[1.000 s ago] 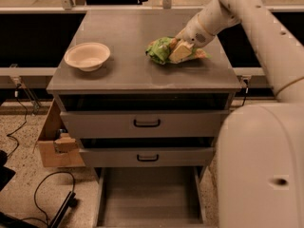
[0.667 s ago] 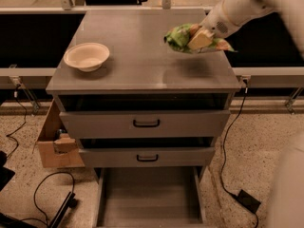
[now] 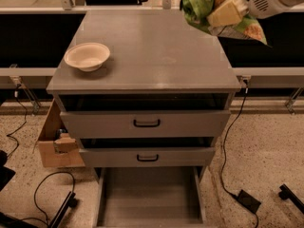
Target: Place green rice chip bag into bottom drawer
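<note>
- The gripper is squeezing the green rice chip bag and holding it up in the air.
- The bag is hanging higher over the cabinet top than a moment ago.
- The bottom drawer is sitting open far below the gripper, to its left.
- The cream bowl is resting well to the gripper's left, lower down.

Above the back right corner of the matt grey metal cabinet, the smooth cream plastic gripper pinches the crinkly, glossy green rice chip bag. A matt cream bowl sits on the cabinet's top. The cabinet's bottom drawer is dull plain grey metal.
</note>
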